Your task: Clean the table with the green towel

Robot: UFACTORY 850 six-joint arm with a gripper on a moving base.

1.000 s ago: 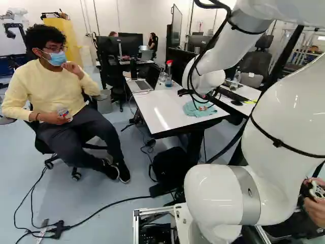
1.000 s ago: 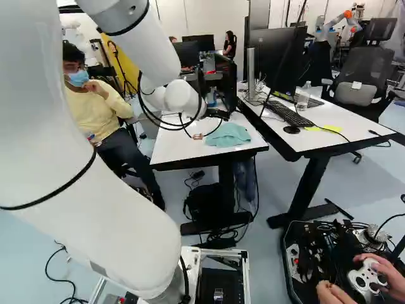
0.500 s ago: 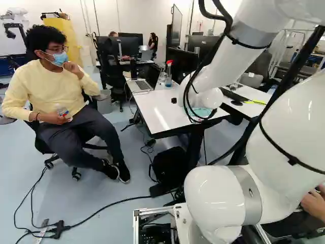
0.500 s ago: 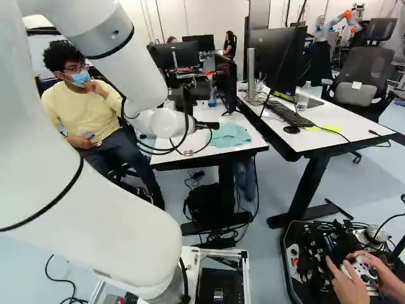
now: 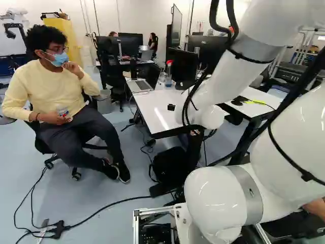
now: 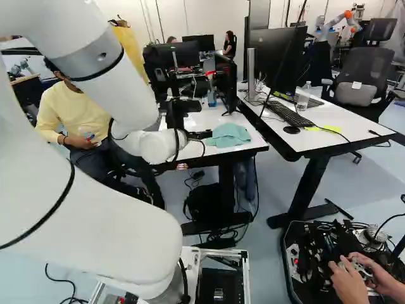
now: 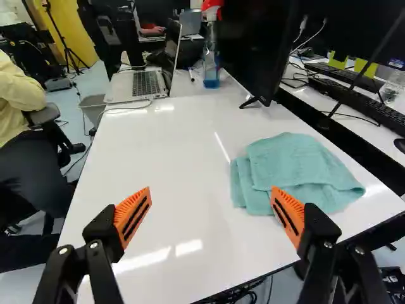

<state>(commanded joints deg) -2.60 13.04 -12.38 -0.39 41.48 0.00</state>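
Note:
In the right base view the black gripper (image 6: 181, 109) is over the white table (image 6: 209, 114), left of the folded green towel (image 6: 229, 135). From the wrist, the gripper (image 7: 211, 190) has its orange-padded fingers wide apart, with only bare tabletop showing between them. The towel (image 7: 297, 171) lies crumpled in layers on the glossy table (image 7: 171, 152), beside and ahead of one fingertip, which overlaps its edge in this view. Whether they touch cannot be told. My arm hides the towel in the left base view.
A laptop (image 7: 140, 82), a spray bottle (image 7: 211, 57) and a black monitor (image 7: 259, 50) stand at the table's far end. A second desk (image 6: 316, 117) with keyboard and monitor adjoins. A seated person (image 5: 51, 91) is beside the table. Another robot (image 6: 335, 22) stands far back.
My forearm and wrist have swung left and lower in the right base view, and the gripper has moved with them. The towel and the base have not moved.

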